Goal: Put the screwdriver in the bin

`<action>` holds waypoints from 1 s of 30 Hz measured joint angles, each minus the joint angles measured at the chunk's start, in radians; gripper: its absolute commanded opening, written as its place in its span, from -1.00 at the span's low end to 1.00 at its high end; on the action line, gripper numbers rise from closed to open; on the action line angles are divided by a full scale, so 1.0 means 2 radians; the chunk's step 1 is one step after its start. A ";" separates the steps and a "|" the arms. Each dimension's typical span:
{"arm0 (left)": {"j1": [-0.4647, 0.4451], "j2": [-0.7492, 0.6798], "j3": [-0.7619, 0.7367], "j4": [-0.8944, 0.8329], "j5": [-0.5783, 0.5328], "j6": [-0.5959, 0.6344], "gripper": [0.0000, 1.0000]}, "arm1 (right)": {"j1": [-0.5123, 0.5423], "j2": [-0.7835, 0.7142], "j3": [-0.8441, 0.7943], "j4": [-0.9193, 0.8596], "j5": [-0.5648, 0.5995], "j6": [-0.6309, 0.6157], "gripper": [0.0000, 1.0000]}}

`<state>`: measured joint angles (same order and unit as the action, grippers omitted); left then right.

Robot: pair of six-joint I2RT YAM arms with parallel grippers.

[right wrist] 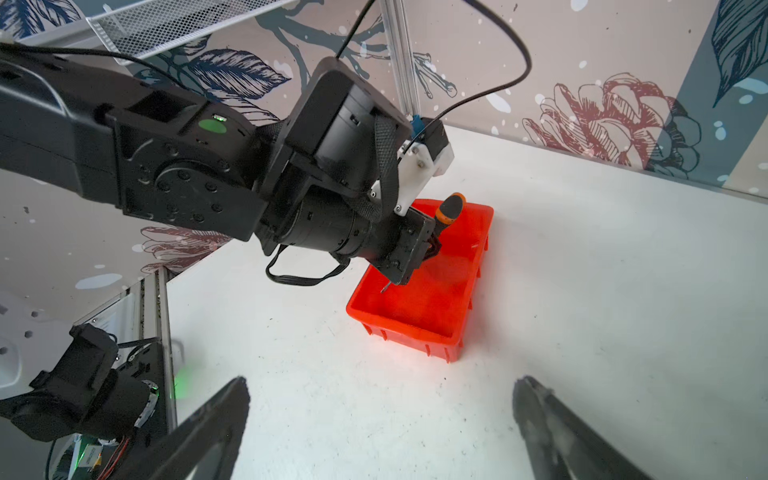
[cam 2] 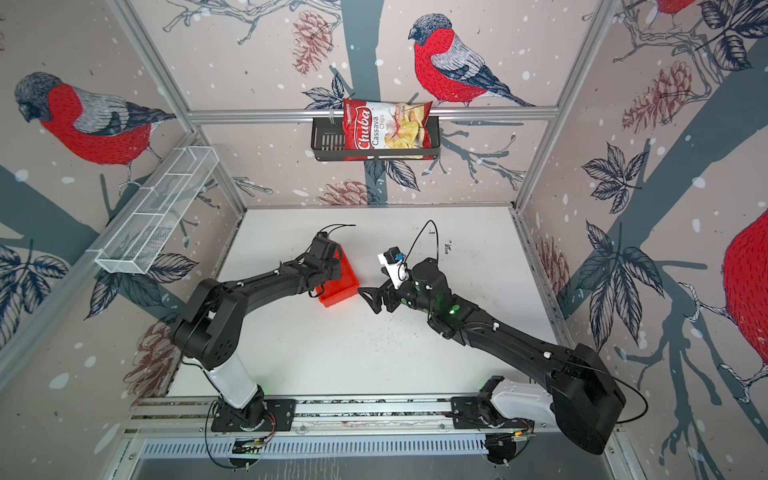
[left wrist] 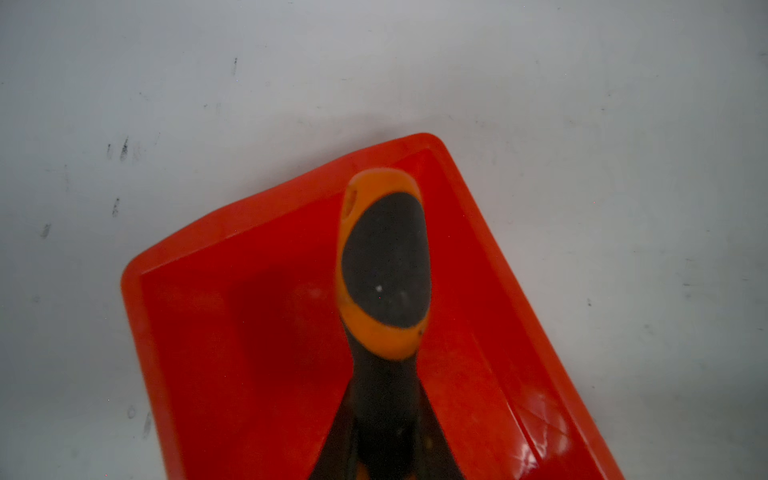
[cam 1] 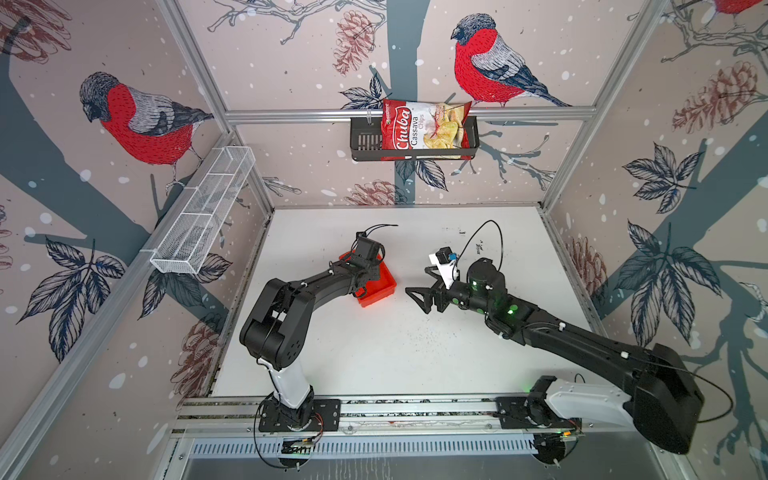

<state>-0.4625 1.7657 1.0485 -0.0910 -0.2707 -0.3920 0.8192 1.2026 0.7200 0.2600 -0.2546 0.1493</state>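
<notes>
The screwdriver (left wrist: 384, 266), clamped below its handle in the closed left gripper (right wrist: 431, 246), hangs over the bin (left wrist: 199, 353) interior, its long axis roughly along the bin's length, while the wide-open, empty right gripper (cam 1: 419, 297) stands beside the bin.

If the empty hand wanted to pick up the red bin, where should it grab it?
Probably the thin rim of the bin at its bare short end, coming straight down, one finger inside and one outside. The walls stand upright and thin, and the left hand with the screwdriver hangs over the rest.
</notes>
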 measured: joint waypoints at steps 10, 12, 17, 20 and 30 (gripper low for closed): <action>0.005 0.042 0.006 0.014 0.004 0.013 -1.00 | 0.010 0.008 0.000 -0.016 0.009 -0.024 0.99; 0.004 0.045 0.006 0.017 0.005 0.013 -0.90 | 0.012 0.010 0.000 -0.019 0.009 -0.026 0.99; 0.005 0.046 0.004 0.028 0.005 0.013 -0.46 | 0.012 0.011 0.000 -0.026 0.015 -0.034 0.99; 0.005 0.044 0.000 0.029 0.005 0.013 -0.31 | 0.013 0.010 0.000 -0.026 0.018 -0.034 0.99; 0.005 -0.015 -0.020 0.036 0.005 0.013 0.29 | 0.005 -0.019 -0.004 -0.030 0.046 -0.035 0.99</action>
<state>-0.4530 1.7351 1.0088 -0.0193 -0.2615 -0.3660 0.8284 1.1652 0.7124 0.1997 -0.1623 0.0792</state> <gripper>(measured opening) 0.592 0.996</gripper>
